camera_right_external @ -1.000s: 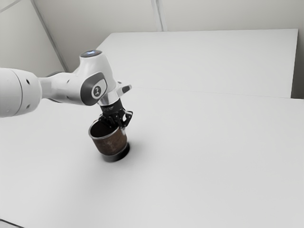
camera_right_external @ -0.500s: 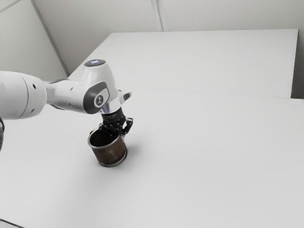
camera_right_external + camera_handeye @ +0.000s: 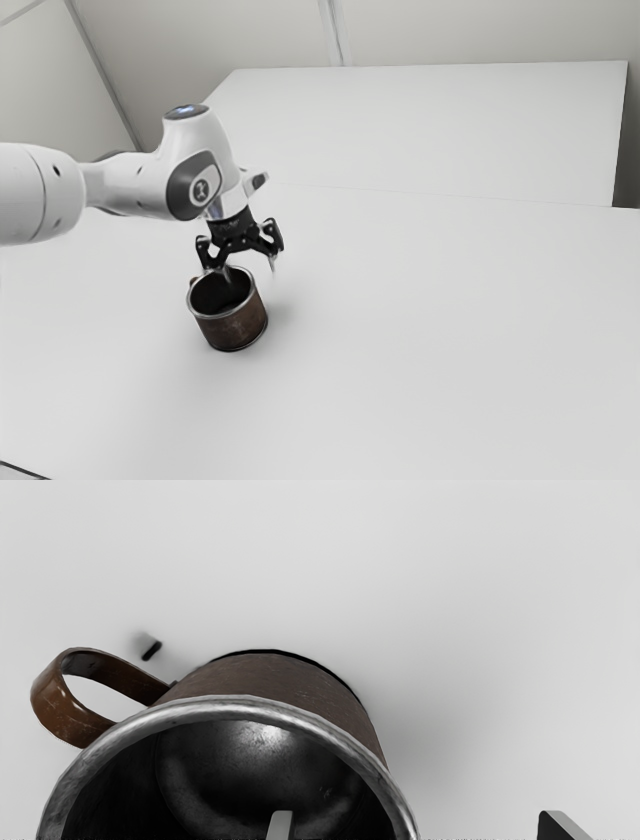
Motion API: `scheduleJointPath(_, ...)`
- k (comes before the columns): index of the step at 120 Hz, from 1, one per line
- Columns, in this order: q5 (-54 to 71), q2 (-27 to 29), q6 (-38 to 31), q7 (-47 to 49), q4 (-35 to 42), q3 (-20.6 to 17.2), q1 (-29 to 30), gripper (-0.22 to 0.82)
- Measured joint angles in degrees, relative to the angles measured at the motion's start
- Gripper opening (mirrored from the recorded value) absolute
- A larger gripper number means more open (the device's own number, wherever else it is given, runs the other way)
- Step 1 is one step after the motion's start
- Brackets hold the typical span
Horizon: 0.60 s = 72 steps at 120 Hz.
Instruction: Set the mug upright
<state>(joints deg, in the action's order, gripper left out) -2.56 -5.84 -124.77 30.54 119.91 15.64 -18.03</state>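
At the exterior view's left, my white arm (image 3: 140, 185) reaches in over a pale bench (image 3: 420, 330), a thin dark strip (image 3: 25, 470) crossing the near corner below it. Next in line, the handle (image 3: 193, 283) juts from the brown metal mug (image 3: 236, 328), which stands upright on the bench, base down and mouth up, its silvery rim (image 3: 205, 316) circling a dark interior. In the wrist view, a small dark mark (image 3: 151, 650) lies on the bench close to the handle. Above the mug and slightly to the exterior view's right of it, my black gripper (image 3: 250, 270) points downward, its jaws spread wide and gripping nothing. One jaw lines up with the mug's mouth, though whether its tip dips inside I cannot tell; the other hangs outside the rim, apart from it, on the side away from the handle. Farther to the exterior view's right, the bench runs on, pale and smooth.
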Motion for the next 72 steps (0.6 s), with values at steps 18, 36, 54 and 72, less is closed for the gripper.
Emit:
scheduleJointPath(18, -0.1, 1.0, 2.7, -1.1, -3.7, 0.0, 0.0, 0.56)
scheduleJointPath(36, 0.4, 2.3, 6.6, -3.6, -9.0, 0.0, 0.2, 0.58)
scheduleJointPath(54, 1.9, 5.0, 12.1, -8.5, -15.3, -4.6, 6.9, 0.59)
scheduleJointPath(72, 4.4, 6.9, 20.0, -12.7, -23.7, -7.9, 13.0, 0.60)
